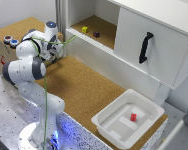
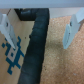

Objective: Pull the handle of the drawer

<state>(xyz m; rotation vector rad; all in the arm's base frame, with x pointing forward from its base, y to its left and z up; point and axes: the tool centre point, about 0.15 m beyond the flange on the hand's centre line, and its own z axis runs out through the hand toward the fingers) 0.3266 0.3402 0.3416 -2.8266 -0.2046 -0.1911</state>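
Note:
The drawer is in the wooden box at the exterior view's left, with a black handle on it. My gripper point(image 1: 56, 50) hangs close to it at the exterior view's left, low over the cork table top point(image 1: 84, 85). In the wrist view my gripper point(image 2: 40, 31) is open and empty, with its two pale fingers point(image 2: 71, 31) wide apart. The handle shows in the wrist view.
A white bin point(image 1: 106, 125) with a small red block point(image 1: 133, 117) stands at the front right. A yellow block point(image 1: 84, 29) and a dark block point(image 1: 96, 34) sit on the open shelf. A thick black handle point(image 2: 34, 50) runs under the gripper, beside a blue marker pattern point(image 2: 12, 52).

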